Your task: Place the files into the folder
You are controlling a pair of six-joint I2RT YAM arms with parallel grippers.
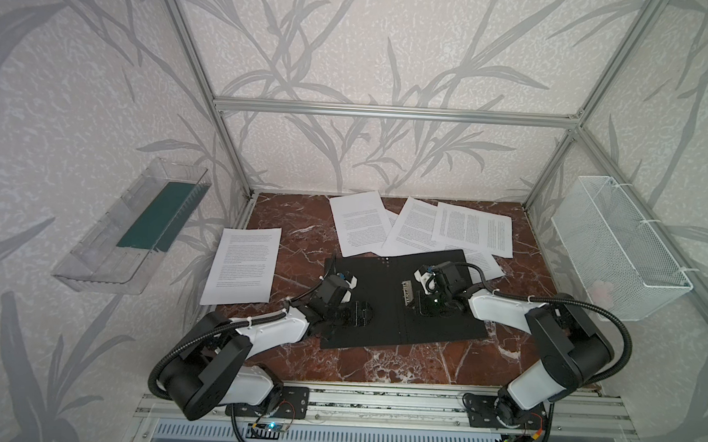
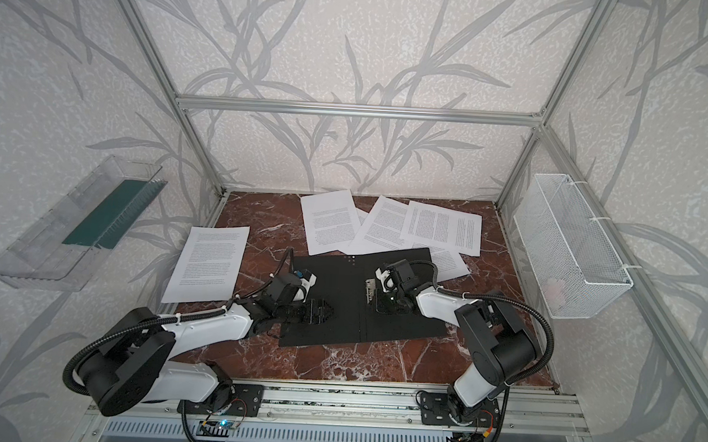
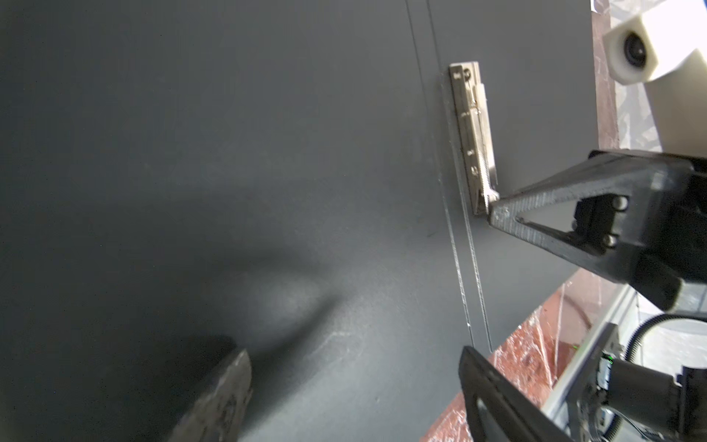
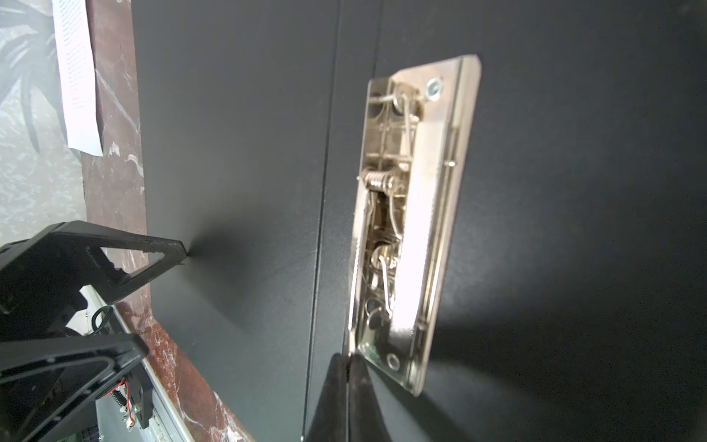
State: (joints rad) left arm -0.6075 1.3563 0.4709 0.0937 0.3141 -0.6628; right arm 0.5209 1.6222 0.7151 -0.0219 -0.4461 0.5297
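The folder (image 1: 382,281) (image 2: 340,300) lies open on the marble table, black inside facing up. Its metal clip bar (image 1: 406,293) (image 4: 413,214) (image 3: 474,137) sits just right of the spine. My right gripper (image 1: 410,306) (image 4: 348,358) (image 3: 493,214) is shut, the clip's metal lever between its fingers, tips at the near end of the clip bar. My left gripper (image 1: 364,314) (image 3: 352,367) (image 4: 164,298) is open, tips down on the folder's left half. The files are loose printed sheets: one (image 1: 244,266) left of the folder, several (image 1: 412,229) fanned behind it.
One sheet (image 1: 485,264) pokes out from under the folder's far right corner. A clear plastic tray (image 1: 131,235) hangs on the left wall and a white wire basket (image 1: 621,248) on the right wall. Aluminium frame posts stand at the back corners.
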